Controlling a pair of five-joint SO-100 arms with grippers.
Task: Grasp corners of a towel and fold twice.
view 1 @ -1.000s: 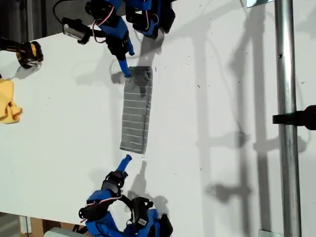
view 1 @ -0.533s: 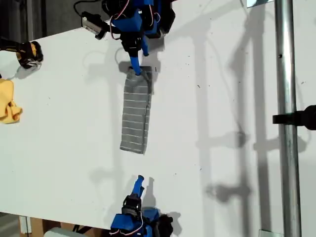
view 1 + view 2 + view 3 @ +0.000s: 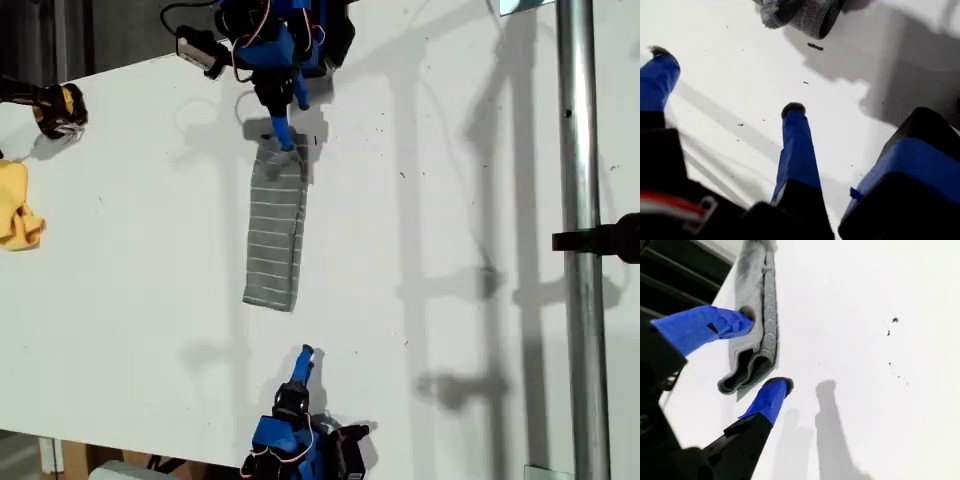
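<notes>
Towel (image 3: 277, 228) folded into a narrow strip mid-table. My second gripper (image 3: 765, 352), jaws parted, straddles its far end; my first gripper (image 3: 725, 80) hangs released, apart. Closing may pinch only some layers, apparently, unfolding it.

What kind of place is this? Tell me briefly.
Probably a robotics lab bench, not a home. A bare white table carries two small blue arms facing each other, a metal pole stands at the exterior view's right, and only a folded grey towel, a yellow cloth and a small yellow-and-black object lie out.

towel (image 3: 800, 12) cut by first wrist view's edge; yellow cloth (image 3: 15, 210) cropped at exterior view's left
</notes>
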